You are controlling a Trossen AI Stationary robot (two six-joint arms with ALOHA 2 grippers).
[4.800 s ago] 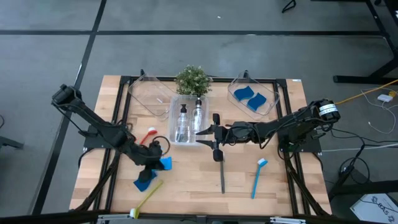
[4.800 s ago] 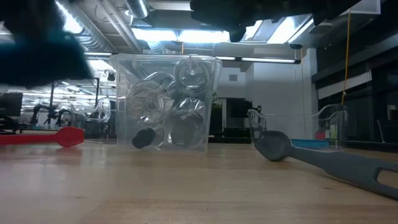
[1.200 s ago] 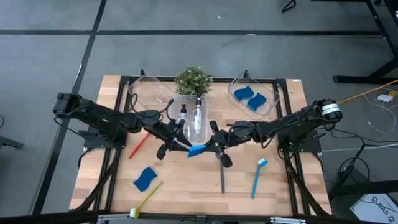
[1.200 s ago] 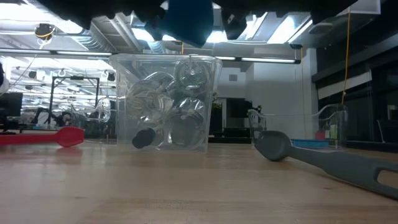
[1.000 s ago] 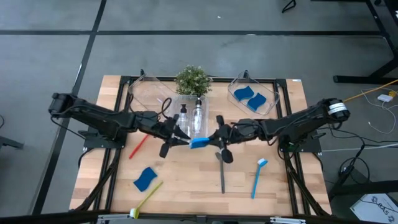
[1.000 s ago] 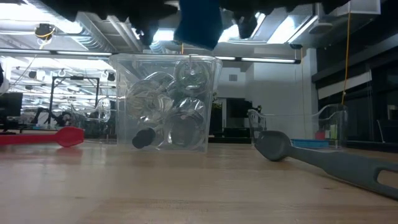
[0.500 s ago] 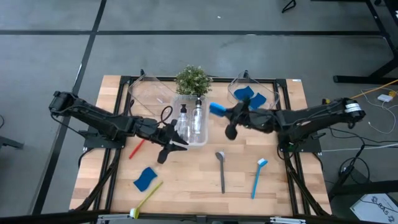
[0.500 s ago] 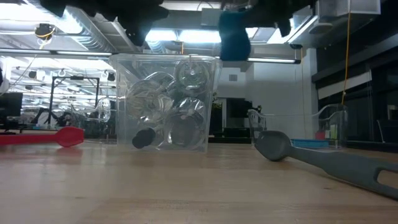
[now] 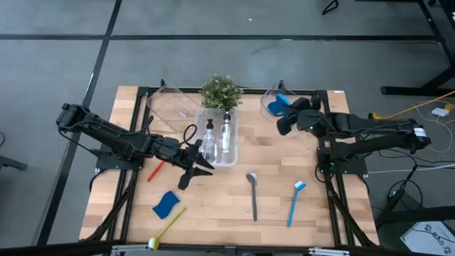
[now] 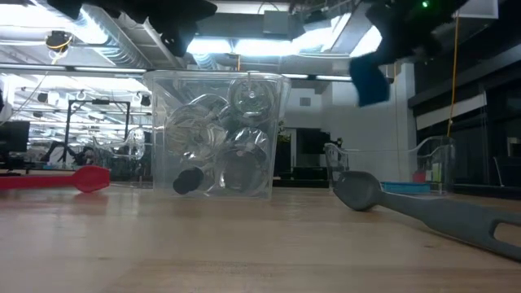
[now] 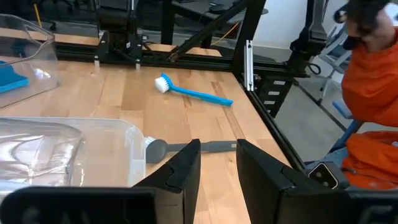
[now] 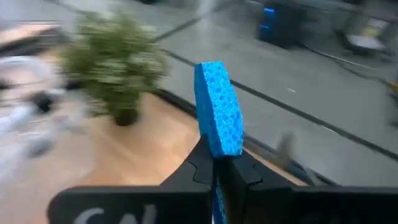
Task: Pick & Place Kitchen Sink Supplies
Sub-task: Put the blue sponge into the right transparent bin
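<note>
Sponge (image 12: 217, 109) pinched in right claw (image 9: 283, 112) above right bin (image 9: 307, 121), near plant (image 9: 221, 91).

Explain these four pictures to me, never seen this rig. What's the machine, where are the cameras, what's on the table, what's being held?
Two dark robot arms work at a wooden table. One camera looks straight down, one sits at table-top height, and one rides on each wrist. The right gripper is shut on a blue sponge, carrying it above the clear bin at the table's back right. The left gripper is open and empty beside the middle bin, which holds two pump bottles. Loose on the table: another sponge, and red, grey, blue and yellow-green brushes. A potted plant stands at the back.
</note>
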